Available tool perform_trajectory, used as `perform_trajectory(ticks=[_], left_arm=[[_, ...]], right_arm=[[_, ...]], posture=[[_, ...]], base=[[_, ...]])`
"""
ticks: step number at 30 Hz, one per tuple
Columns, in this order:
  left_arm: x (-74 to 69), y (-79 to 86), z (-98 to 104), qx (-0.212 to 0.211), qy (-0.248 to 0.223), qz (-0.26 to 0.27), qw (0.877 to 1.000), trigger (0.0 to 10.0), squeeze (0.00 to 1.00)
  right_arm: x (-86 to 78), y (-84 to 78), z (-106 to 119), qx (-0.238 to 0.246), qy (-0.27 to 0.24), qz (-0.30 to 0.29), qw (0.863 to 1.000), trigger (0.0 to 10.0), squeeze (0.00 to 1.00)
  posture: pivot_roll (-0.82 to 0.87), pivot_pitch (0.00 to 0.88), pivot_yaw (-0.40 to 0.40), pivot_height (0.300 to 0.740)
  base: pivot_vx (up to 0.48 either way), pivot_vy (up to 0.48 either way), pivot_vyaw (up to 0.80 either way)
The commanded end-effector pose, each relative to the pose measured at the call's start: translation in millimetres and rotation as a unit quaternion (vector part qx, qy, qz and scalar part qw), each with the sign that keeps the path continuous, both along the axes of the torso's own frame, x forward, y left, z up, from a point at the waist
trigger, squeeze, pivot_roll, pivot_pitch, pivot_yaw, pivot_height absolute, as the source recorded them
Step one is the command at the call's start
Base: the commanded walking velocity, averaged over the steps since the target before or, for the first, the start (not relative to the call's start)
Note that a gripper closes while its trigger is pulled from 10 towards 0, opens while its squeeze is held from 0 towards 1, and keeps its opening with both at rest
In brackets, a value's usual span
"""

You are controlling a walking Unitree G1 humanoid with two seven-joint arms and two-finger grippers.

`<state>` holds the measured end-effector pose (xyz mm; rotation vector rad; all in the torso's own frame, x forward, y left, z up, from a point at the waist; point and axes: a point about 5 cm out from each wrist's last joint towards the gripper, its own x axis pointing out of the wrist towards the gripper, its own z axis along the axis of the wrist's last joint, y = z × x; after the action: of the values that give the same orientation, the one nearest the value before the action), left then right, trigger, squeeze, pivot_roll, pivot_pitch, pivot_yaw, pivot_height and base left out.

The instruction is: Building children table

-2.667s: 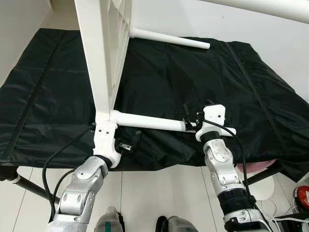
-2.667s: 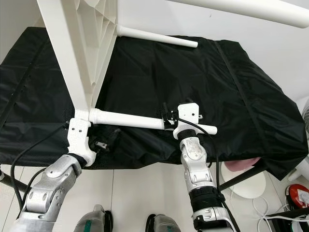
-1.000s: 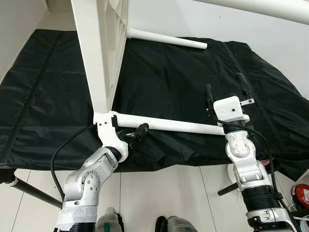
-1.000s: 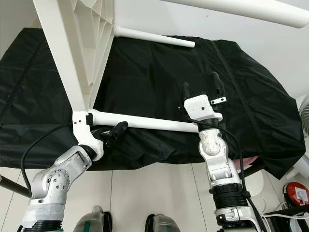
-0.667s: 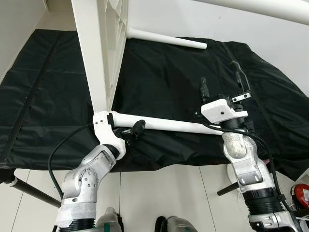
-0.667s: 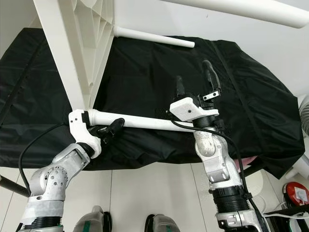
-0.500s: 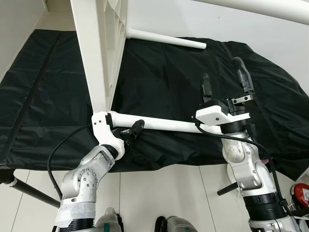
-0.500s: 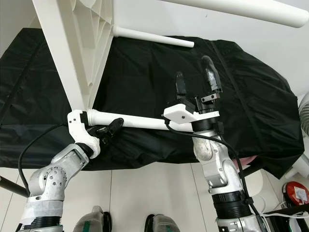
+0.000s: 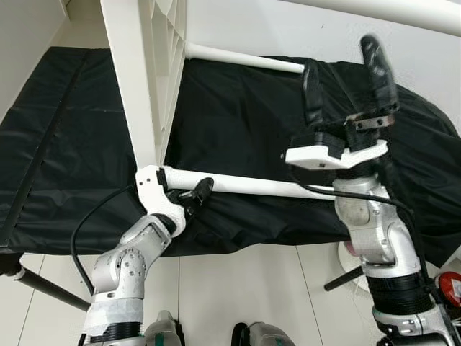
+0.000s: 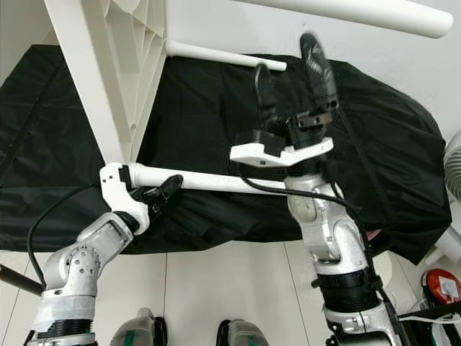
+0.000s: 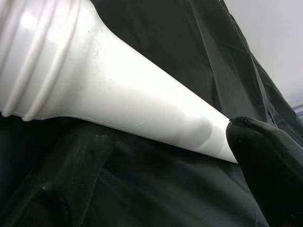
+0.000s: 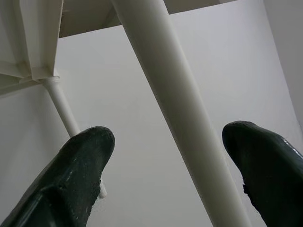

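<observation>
Table [image 9: 148, 79] leg [image 9: 245, 186] has been released by the right gripper [image 9: 344, 79], now raised and spread wide, while the left gripper [image 9: 189, 198] stays clamped at its base, so seating looks done.

The children's table [image 9: 148, 79] is plain white all over, its ribbed underside [image 10: 137, 50] and its round legs alike: the near table leg [image 9: 245, 186], the far table leg [image 9: 241, 59] and the top table leg [image 10: 353, 13] are the same glossy white. It stands on a black cover [image 9: 79, 137] of slightly shiny, creased fabric. The left gripper [image 9: 196, 194] and right gripper [image 9: 344, 76] have black fingers on white mounts, with silver arms behind. The floor [image 9: 238, 288] is pale tile with thin grey joints. A red object [image 9: 450, 288] sits at the edge.
</observation>
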<state>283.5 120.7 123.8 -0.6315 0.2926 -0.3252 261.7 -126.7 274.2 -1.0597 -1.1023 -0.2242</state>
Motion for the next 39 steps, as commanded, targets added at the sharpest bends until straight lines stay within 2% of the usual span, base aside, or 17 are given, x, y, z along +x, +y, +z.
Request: perform_trajectory(ticks=[1,7,14,23,26,32,34,36,39], left_arm=[[0.7,1.1,-7,0.009,0.028,0.015,0.999,10.0,0.00],[1.4,-0.3,-7,0.007,0.027,0.018,0.999,10.0,0.00],[1.4,-0.8,-7,0.005,0.027,0.018,0.999,10.0,0.00],[2.9,-1.4,-6,0.006,0.025,0.018,1.000,10.0,0.00],[3.9,-0.8,-6,0.004,0.023,0.020,1.000,10.0,0.00],[4.5,-0.8,-5,0.003,0.023,0.020,1.000,10.0,0.00],[4.9,-1.8,-5,0.003,0.023,0.018,1.000,10.0,0.00],[4.9,-1.8,-5,0.003,0.023,0.018,1.000,10.0,0.00],[5.3,-2.9,-4,0.001,0.022,0.018,1.000,10.0,0.00]], right_arm=[[0.4,-2.6,2,-0.005,0.000,-0.005,1.000,10.0,0.00],[9.0,9.8,28,-0.013,-0.010,0.003,1.000,10.0,0.00],[11.9,10.8,40,-0.014,-0.013,0.003,1.000,10.0,0.00],[18.9,12.1,47,-0.009,0.018,0.011,1.000,10.0,0.00],[25.2,11.6,50,-0.016,0.046,0.007,0.999,10.0,0.00],[29.4,10.2,59,-0.024,0.052,0.001,0.998,10.0,0.00],[33.0,7.7,74,-0.034,0.048,-0.010,0.998,10.0,0.00],[33.0,7.7,74,-0.034,0.048,-0.010,0.998,10.0,0.00],[36.7,5.9,87,-0.046,0.052,-0.022,0.997,10.0,0.00]], posture=[[0.05,0.065,-0.052,0.740],[0.05,0.064,-0.057,0.740],[0.05,0.064,-0.057,0.740],[0.05,0.055,-0.055,0.740],[0.05,0.049,-0.054,0.740],[0.04,0.047,-0.044,0.740],[0.03,0.046,-0.041,0.740],[0.03,0.046,-0.041,0.740],[0.03,0.046,-0.040,0.740]], base=[[0.000,0.000,0.00],[0.000,0.000,0.00],[0.000,0.000,0.00],[0.000,0.000,0.00],[0.000,0.000,0.00],[0.000,0.000,0.00],[0.000,0.000,0.00],[0.000,0.000,0.00],[0.000,0.000,0.00]])
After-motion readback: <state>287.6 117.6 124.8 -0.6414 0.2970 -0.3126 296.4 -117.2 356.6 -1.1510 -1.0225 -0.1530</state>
